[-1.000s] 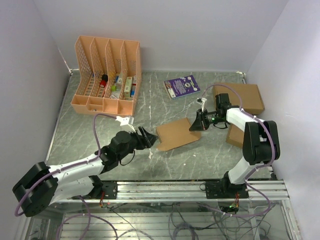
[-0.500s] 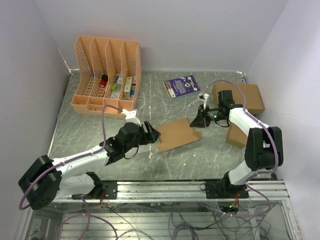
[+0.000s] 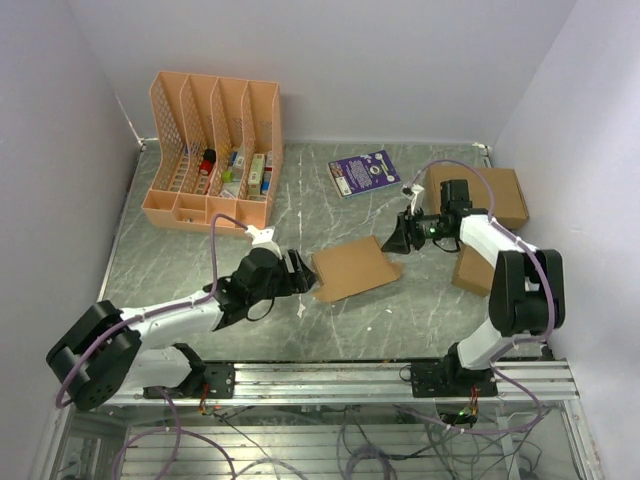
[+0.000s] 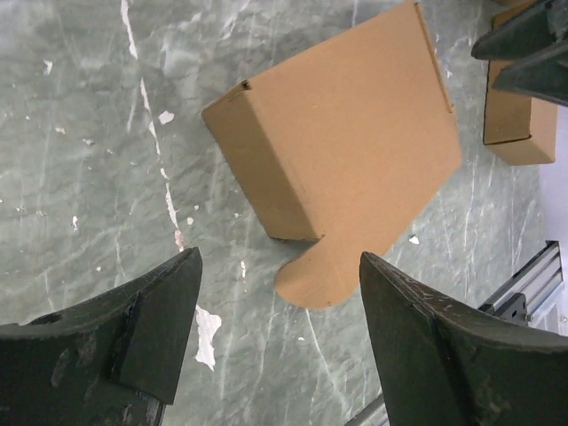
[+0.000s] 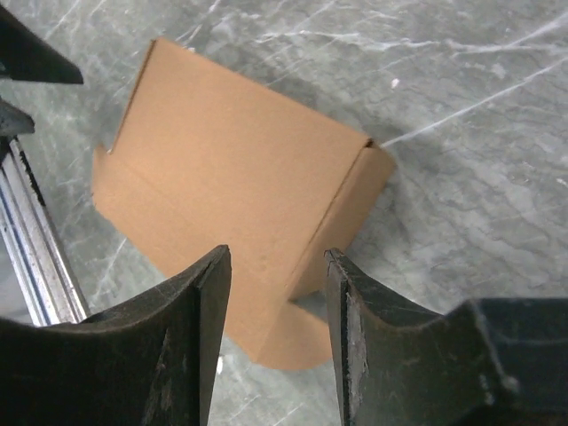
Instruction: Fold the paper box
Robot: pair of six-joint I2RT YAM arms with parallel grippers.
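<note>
The paper box (image 3: 355, 268) lies in the middle of the table, a flattish brown cardboard shape with a folded side wall and a rounded tab. In the left wrist view the paper box (image 4: 342, 151) sits just ahead of my left gripper (image 4: 280, 266), which is open, its tab near the fingertips. From above, that left gripper (image 3: 300, 272) is at the box's left end. My right gripper (image 3: 392, 243) hovers at the box's right end. Its jaws stand apart over the paper box (image 5: 231, 169), and the right gripper (image 5: 277, 257) touches nothing.
A pink file organiser (image 3: 215, 150) with small items stands at the back left. A purple booklet (image 3: 364, 172) lies behind the box. A larger brown box (image 3: 480, 195) and a small brown carton (image 3: 470, 270) sit at the right. A metal rail (image 3: 400, 375) runs along the near edge.
My right gripper has opened over the box's right end, which lies as before. My left gripper has moved down at the box's left end.
</note>
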